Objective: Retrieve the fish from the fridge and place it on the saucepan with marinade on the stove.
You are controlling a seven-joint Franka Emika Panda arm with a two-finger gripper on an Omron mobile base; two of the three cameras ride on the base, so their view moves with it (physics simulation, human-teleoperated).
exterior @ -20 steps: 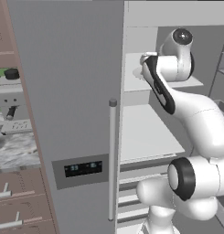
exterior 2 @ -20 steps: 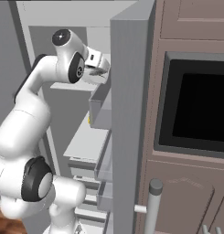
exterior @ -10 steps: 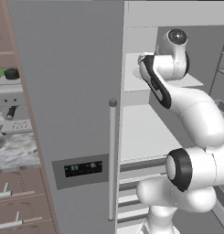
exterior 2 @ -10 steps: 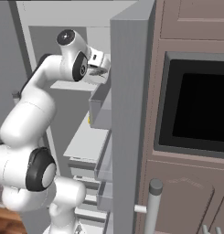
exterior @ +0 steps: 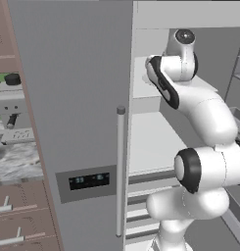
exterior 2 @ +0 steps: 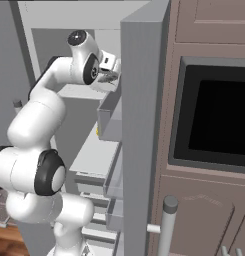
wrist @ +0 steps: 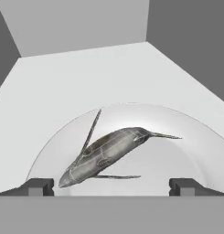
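Inside fridge (exterior: 77, 98): fish (wrist: 106, 153) on plate (wrist: 195, 151); gripper (wrist: 111, 186) spread

No readable text; the fridge (exterior: 72, 122) dispenser panel (exterior: 89, 181) shows only blurred blue digits.

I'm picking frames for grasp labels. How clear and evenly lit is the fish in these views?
Hand view: the fish is sharp, softly lit, on a pale plate with bright sheen, no hard shadows. Base views: crisp, flat light; open fridge door in mild shade.
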